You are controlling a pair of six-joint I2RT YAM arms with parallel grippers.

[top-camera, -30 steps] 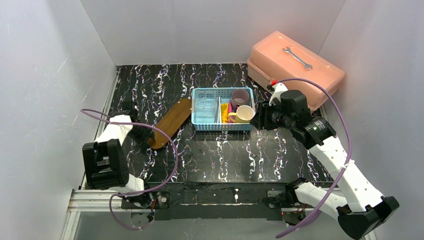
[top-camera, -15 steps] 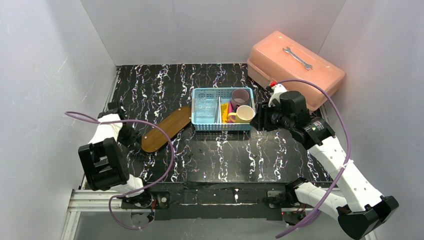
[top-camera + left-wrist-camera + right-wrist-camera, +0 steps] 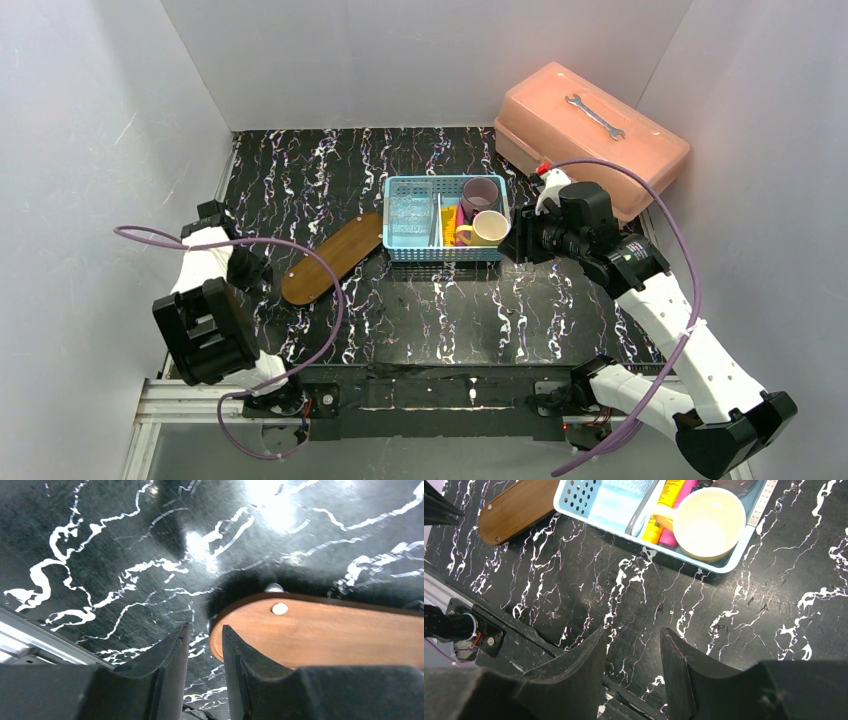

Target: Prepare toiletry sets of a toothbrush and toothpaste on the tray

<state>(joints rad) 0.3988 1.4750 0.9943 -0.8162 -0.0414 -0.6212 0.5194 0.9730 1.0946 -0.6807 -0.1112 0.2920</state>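
Observation:
The brown wooden tray (image 3: 330, 258) lies slantwise on the table, left of the blue basket (image 3: 445, 254). My left gripper (image 3: 266, 274) is open by a narrow gap and empty, just off the tray's near-left end (image 3: 325, 635). In the basket a thin pale toothbrush (image 3: 644, 507) lies beside the yellow-orange toothpaste (image 3: 663, 505) and the magenta-pink toothpaste (image 3: 678, 517). My right gripper (image 3: 631, 635) is open and empty, above the table in front of the basket's right end. It also shows in the top view (image 3: 520, 243).
The basket also holds a clear square container (image 3: 621, 500), a cream cup (image 3: 709, 522) and a purple cup (image 3: 480, 192). A pink toolbox (image 3: 590, 135) with a wrench (image 3: 595, 115) on its lid stands at the back right. White walls close in three sides.
The tray has slid a little left and nearer. My left gripper has drawn back to the left. The right arm has barely moved.

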